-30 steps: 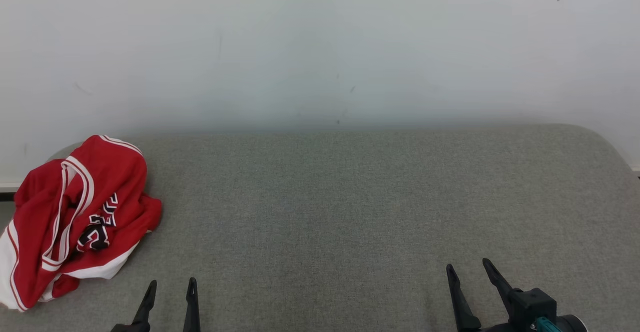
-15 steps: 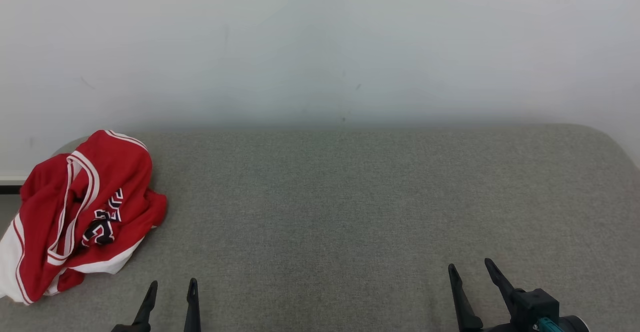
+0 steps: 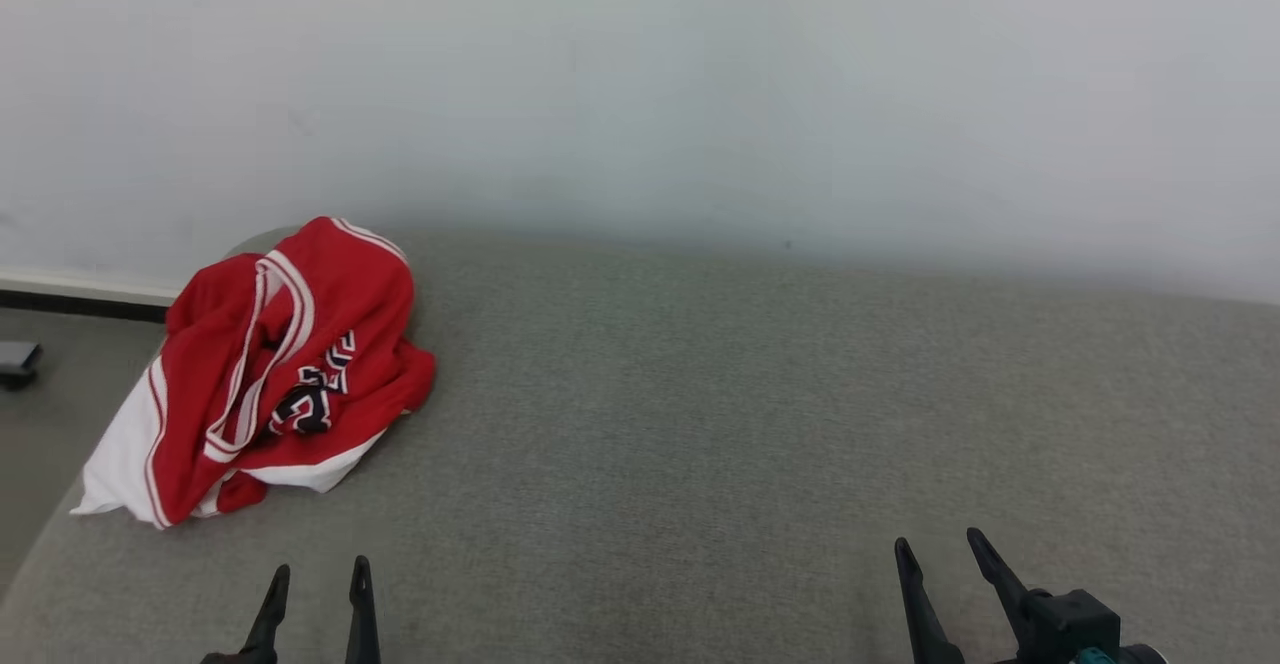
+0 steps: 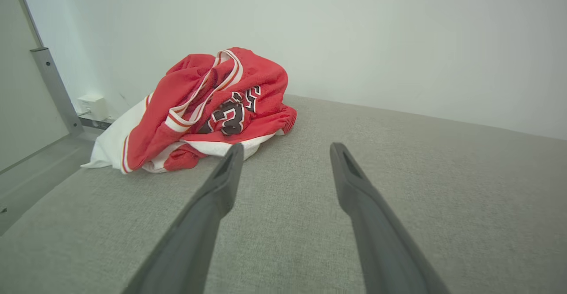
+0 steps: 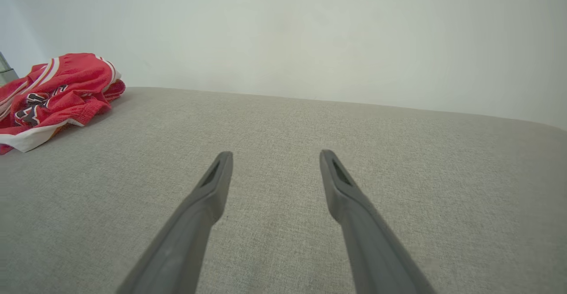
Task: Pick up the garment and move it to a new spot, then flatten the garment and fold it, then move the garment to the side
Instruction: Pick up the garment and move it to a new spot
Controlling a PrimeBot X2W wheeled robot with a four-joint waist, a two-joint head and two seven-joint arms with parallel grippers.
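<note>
The garment (image 3: 280, 374) is a crumpled red jersey with white trim and dark lettering, heaped at the far left corner of the grey padded surface (image 3: 750, 424). It appears ahead and left of my fingers in the left wrist view as the garment (image 4: 208, 108), and at the far left in the right wrist view as the garment (image 5: 53, 94). My left gripper (image 3: 318, 577) stands open at the bottom left, short of the garment, with nothing between its fingers. At the bottom right my right gripper (image 3: 940, 549) is open and empty over bare fabric.
A white wall (image 3: 640, 94) rises right behind the padded surface. The surface's rounded left edge drops to a grey floor (image 3: 50, 414), where a small dark object (image 3: 18, 359) lies. A metal post (image 4: 55, 90) and a white wall box (image 4: 91, 106) stand left of the garment.
The head camera has turned left, so the whole picture shifted right and the floor came into view. Both grippers have shifted a little, open. The garment lies as before.
</note>
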